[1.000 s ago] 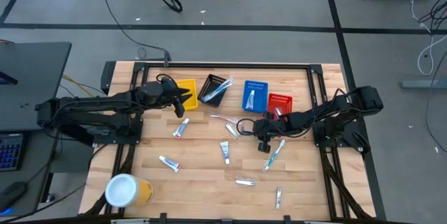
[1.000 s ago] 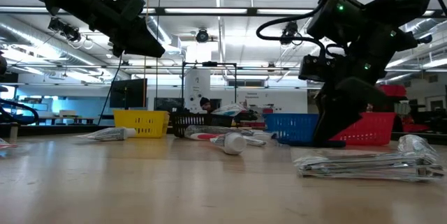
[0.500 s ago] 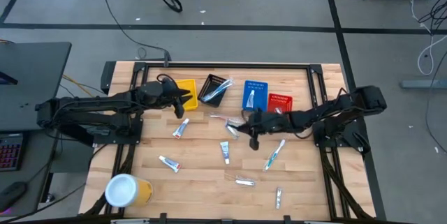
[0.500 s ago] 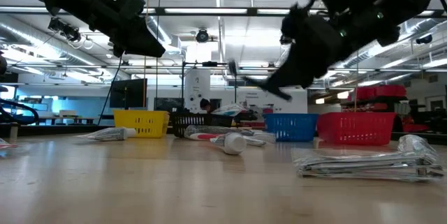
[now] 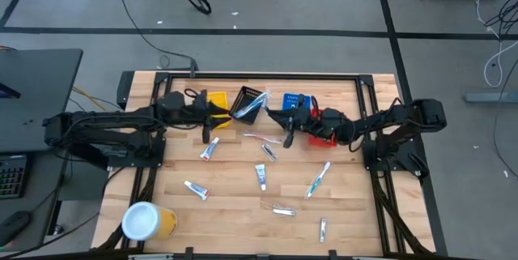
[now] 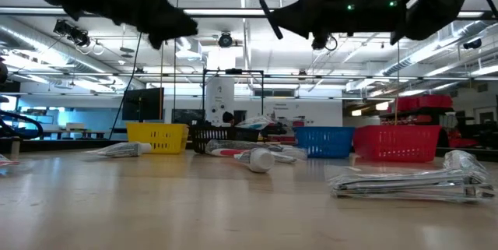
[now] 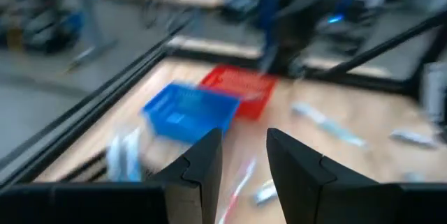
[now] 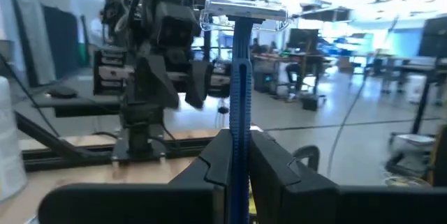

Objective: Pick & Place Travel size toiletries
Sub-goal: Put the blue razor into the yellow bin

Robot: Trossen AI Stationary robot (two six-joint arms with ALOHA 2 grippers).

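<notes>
From above, my left pincer (image 5: 217, 117) hangs over the yellow basket (image 5: 217, 100) at the desk's (image 5: 235, 203) far left side; its fingers (image 7: 202, 162) stand a little apart with nothing between them. Beside that basket sits the black basket (image 5: 248, 103), with toiletries in it. Loose on the wood lie a white tube (image 5: 210, 148), another tube (image 5: 196, 189) nearer the yellow cup (image 5: 146, 221), a third tube (image 5: 261, 176) in the middle, a silvery sachet (image 5: 283, 210) and a toothbrush (image 5: 317, 179). My right pincer (image 5: 285, 124) is raised above the desk, just in front of the blue basket (image 5: 293, 103), and it is clamped on a blue razor (image 8: 241, 91), whose head points upward in the wrist view. The red basket (image 5: 324, 122) lies under the right arm.
</notes>
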